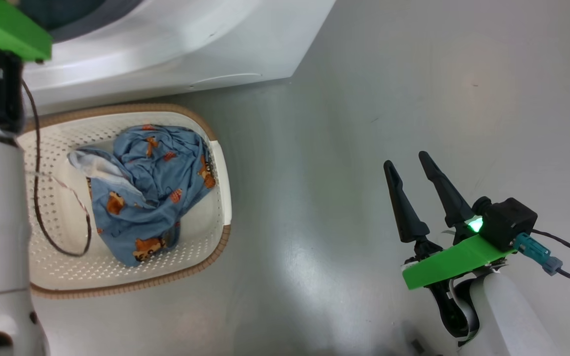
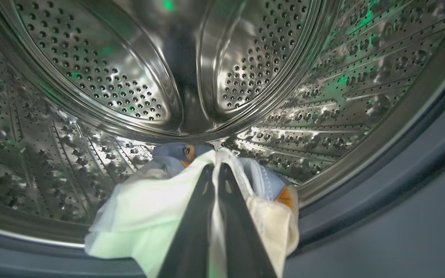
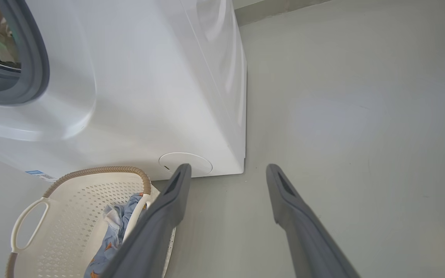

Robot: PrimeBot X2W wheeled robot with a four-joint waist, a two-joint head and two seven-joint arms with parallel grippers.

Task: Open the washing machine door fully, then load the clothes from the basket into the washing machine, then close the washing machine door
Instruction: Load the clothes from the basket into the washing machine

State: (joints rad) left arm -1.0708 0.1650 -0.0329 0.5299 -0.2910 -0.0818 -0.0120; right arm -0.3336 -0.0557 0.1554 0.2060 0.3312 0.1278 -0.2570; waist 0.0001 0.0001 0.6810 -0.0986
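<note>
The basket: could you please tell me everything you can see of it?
The basket is cream-white perforated plastic, rounded-rectangular, with a brown woven-look rim and a looped side handle. It stands upright on the grey floor, close in front of the white washing machine; whether they touch is unclear. Inside lie crumpled clothes, light blue with orange prints and a white piece, bunched toward one side wall.

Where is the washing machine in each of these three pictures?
Head view: washing machine across the top left, above the basket.
Left wrist view: its steel drum, upper half, seen from the mouth.
Right wrist view: washing machine, upper left.
Shared landmark: its grey rubber ring.
</note>
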